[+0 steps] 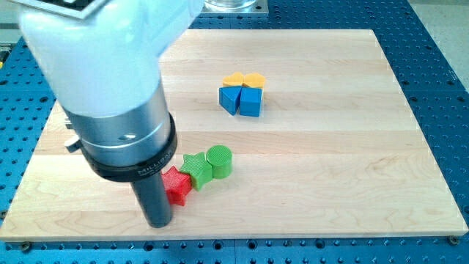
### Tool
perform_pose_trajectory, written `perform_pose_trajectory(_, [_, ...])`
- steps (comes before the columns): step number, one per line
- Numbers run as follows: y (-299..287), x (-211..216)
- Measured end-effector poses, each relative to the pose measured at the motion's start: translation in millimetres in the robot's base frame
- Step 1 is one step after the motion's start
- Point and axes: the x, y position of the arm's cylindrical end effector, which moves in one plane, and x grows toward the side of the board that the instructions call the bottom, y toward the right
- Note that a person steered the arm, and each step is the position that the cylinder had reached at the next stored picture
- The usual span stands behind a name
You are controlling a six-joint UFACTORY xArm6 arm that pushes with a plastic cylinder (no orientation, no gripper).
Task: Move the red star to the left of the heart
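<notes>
- The arm fills the view's upper left: a pale housing above a silver cylinder with a black collar, coming down over the left part of the wooden board. Its top is cut off by the view's upper edge.
- From the collar a dark rod runs straight down; my tip rests on the board near its bottom edge, just left of the red star and touching it or nearly so. There is no claw here to be spread or pressed together, only the plain rod end.
- The board lies on a blue perforated table, and the arm hides the board's upper left corner and much of its left side.
- The green cylinder stands right of the green star, the two touching.
- The red star sits at the lower left of the green star, against it; its left points are partly hidden behind the rod.
- Well apart, toward the view's top, is a tight cluster: a blue cube with a blue triangular block at its left.
- Behind those two sit a yellow heart and an orange block on its left, whose shape is hard to make out.
</notes>
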Motion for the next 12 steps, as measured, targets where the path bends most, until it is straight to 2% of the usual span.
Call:
perform_pose_trajectory(1, [-19.3,-9.5])
perform_pose_trajectory(2, [-25.2,15.4])
perform_pose_trajectory(3, [12.2,15.9])
perform_pose_trajectory(6, [-37.0,-32.5])
perform_pose_trajectory(7, [-41.6,7.9])
perform_pose_trajectory(9, [13.8,-8.9])
perform_pose_trajectory(11, [-20.0,-53.2])
perform_pose_trajectory(12, [-18.5,-36.6])
